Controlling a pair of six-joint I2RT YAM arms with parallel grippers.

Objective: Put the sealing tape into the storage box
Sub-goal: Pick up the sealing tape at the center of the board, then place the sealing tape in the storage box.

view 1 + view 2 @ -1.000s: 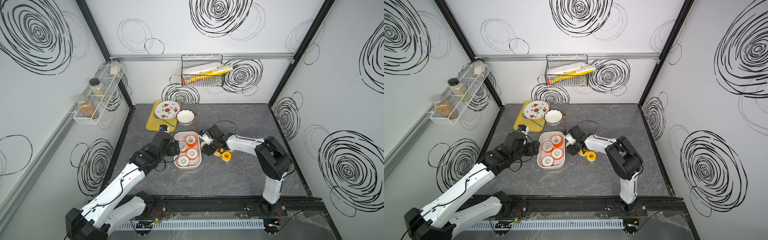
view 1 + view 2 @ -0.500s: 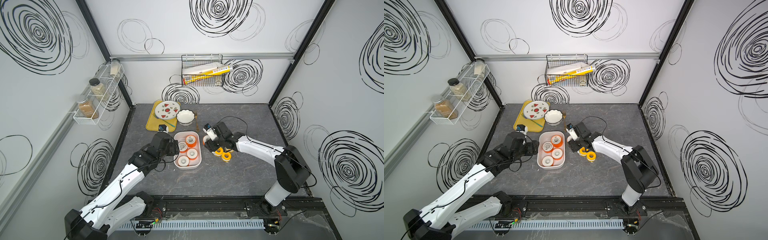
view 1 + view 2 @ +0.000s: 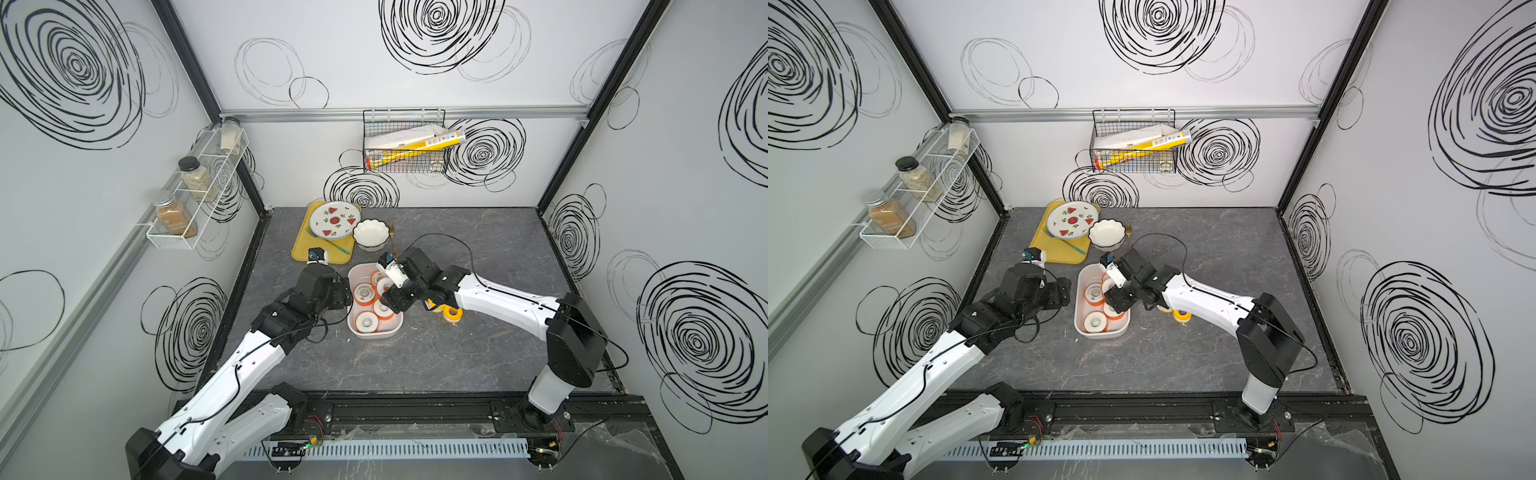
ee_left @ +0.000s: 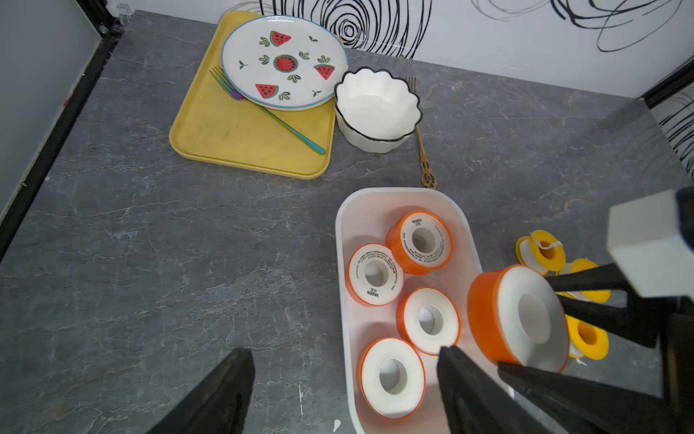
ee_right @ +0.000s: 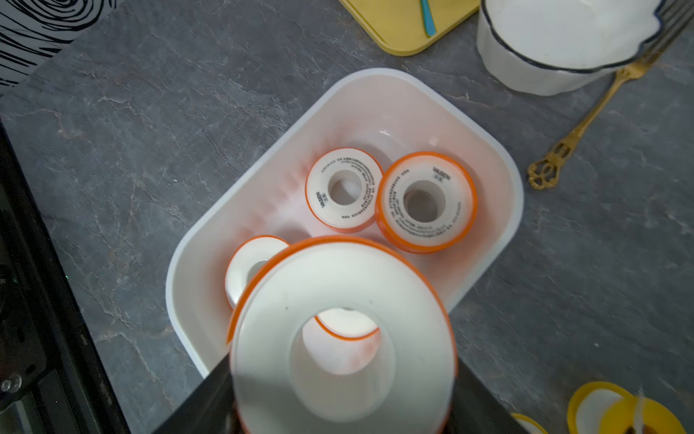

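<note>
The white storage box (image 3: 376, 334) (image 3: 1100, 336) lies mid-table with several orange-flanged spools of sealing tape (image 3: 365, 322) (image 4: 390, 375) flat inside it. My right gripper (image 3: 395, 301) (image 3: 1119, 301) (image 5: 341, 394) hangs over the box's right side, shut on another orange spool (image 4: 488, 312) (image 5: 270, 338). That spool is tilted, with its white face toward the wrist camera. My left gripper (image 3: 340, 293) (image 4: 343, 351) stands open at the box's left wall (image 4: 340, 263) and holds nothing. Yellow-flanged spools (image 3: 451, 313) (image 4: 546, 251) (image 5: 619, 409) lie on the table right of the box.
Behind the box are a yellow tray (image 3: 303, 249) carrying a watermelon plate (image 3: 336, 219) and a teal fork (image 4: 285, 124), a white fluted bowl (image 3: 371, 234), and a gold fork (image 4: 424, 158). A wire basket hangs on the back wall, a spice rack on the left wall.
My right gripper has carried its orange spool leftward from beside the yellow spools to above the box. The left arm has stayed put.
</note>
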